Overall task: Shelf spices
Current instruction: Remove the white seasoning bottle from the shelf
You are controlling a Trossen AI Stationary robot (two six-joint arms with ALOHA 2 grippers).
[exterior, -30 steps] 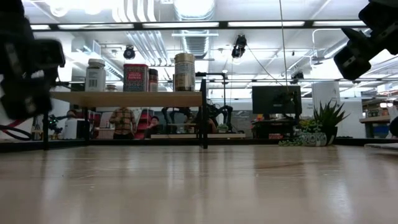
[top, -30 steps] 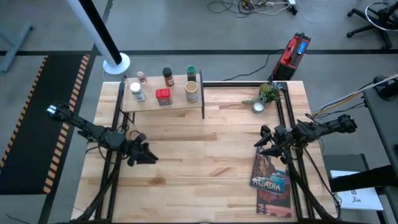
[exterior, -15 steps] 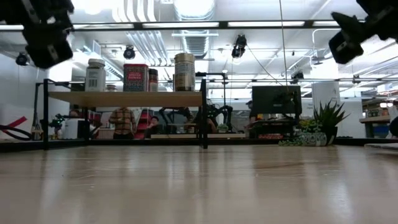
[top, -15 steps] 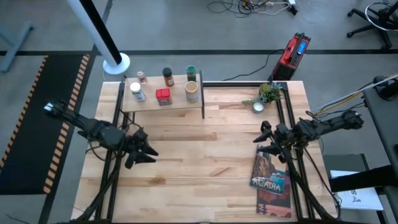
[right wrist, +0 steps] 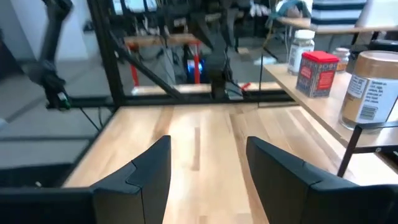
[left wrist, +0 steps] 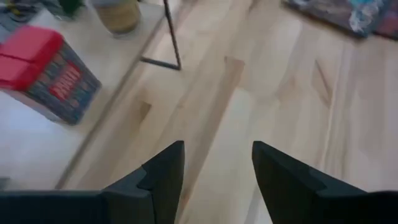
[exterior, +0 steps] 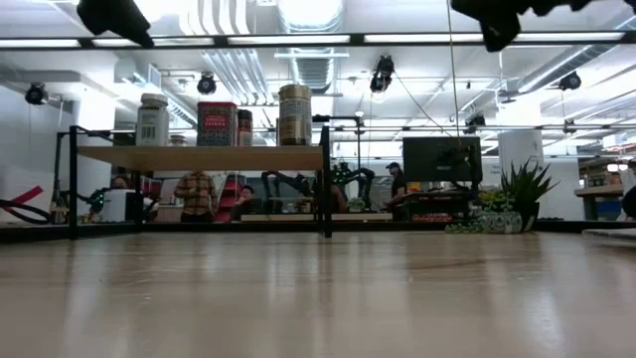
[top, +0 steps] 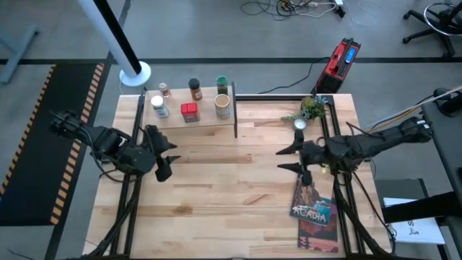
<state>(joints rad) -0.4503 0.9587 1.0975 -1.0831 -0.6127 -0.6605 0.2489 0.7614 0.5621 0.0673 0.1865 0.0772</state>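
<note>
The shelf (top: 189,118) stands at the table's far left, with several spice containers upright on its top. Among them are a white-capped jar (top: 158,106), a red tin (top: 189,112) and a tan canister (top: 222,106); a brown jar (top: 195,89) and a green-lidded jar (top: 221,84) stand behind. My left gripper (top: 166,155) hovers open, nearer than the shelf; its wrist view shows the red tin (left wrist: 46,74) ahead. Right of the table's centre, my right gripper (top: 286,159) hovers open and points toward the shelf, with the canister (right wrist: 372,90) in its view.
A small green plant in a white pot (top: 309,112) stands at the far right. The "Acadia" book (top: 315,209) lies flat near the right front. Bare tabletop (top: 231,188) spreads between the two grippers. Black frame rails (top: 329,137) run along both sides.
Both grippers have risen, and in the low view only their undersides show at the top. My left gripper has gone toward the far edge, closer to the shelf, and turned. My right gripper has gone toward the table's left. Both stay open.
</note>
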